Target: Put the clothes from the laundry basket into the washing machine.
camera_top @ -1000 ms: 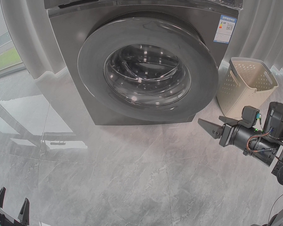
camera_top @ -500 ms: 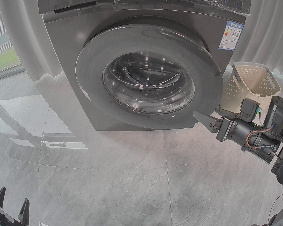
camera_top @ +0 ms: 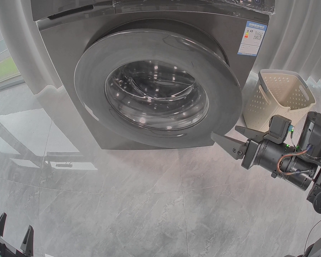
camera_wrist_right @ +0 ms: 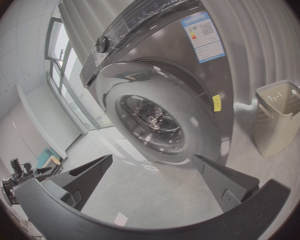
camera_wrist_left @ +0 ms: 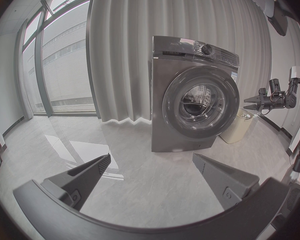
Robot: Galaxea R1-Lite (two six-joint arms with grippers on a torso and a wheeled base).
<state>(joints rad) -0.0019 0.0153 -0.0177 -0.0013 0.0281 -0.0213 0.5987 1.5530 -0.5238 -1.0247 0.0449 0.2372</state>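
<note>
The grey washing machine (camera_top: 60, 90) stands on the tiled floor (camera_top: 132, 204) with its round door (camera_top: 157, 93) closed. The beige laundry basket (camera_top: 260, 107) sits just beside its right side. The right gripper (camera_top: 224, 132) hovers released and empty near the door's lower right edge, while the left gripper (camera_top: 16, 221), also spread and empty, hangs low, well apart.

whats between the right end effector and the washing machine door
Only bare floor; the right wrist view shows open tile between the right end effector and the washing machine door.

1. We see a home-style laundry corner: a front-loading washing machine (camera_top: 153, 90) stands with a laundry basket (camera_top: 280, 97) beside it.
2. We note a glossy tiled floor (camera_top: 132, 204), pleated curtains (camera_wrist_left: 123, 50) and tall windows (camera_wrist_left: 63, 60).
</note>
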